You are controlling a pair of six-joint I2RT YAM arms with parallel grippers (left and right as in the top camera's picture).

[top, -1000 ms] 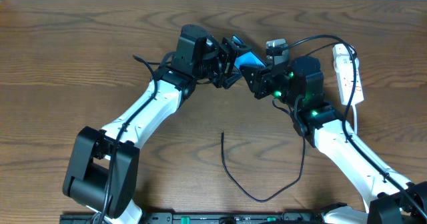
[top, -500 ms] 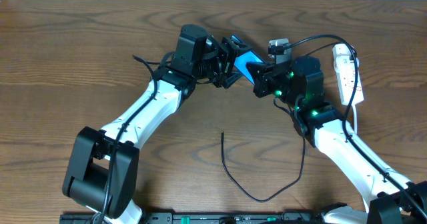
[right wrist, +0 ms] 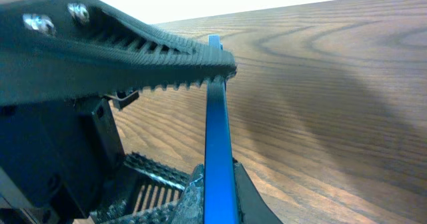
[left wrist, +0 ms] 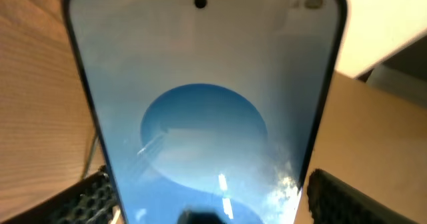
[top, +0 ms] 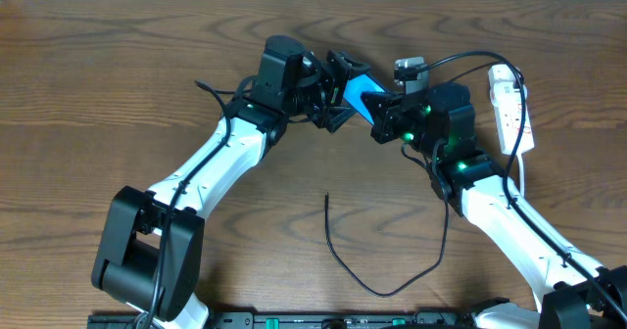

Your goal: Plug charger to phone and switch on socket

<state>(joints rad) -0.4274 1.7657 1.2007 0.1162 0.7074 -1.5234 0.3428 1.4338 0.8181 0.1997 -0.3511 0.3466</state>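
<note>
The phone (top: 361,91), blue-screened, is held tilted off the table in my right gripper. My left gripper (top: 342,92) is opening around its long edges; in the left wrist view the phone's screen (left wrist: 200,117) fills the frame between the left gripper's (left wrist: 207,204) fingers. My right gripper (top: 382,111) is shut on its other end; the right wrist view shows the phone (right wrist: 217,131) edge-on between the right gripper's (right wrist: 217,197) jaws. The charger (top: 338,256) lies loose on the table, its tip near the middle. The socket (top: 511,104) lies at the far right.
The wooden table (top: 118,65) is bare on the left side. The charger cable loops across the front middle towards the right arm. A black cable (top: 470,57) arcs from behind the right wrist to the socket. The socket's white cord (top: 522,177) runs down beside the right arm.
Almost nothing has moved. The phone has shifted very slightly between the two grippers, and both arms stay in place.
</note>
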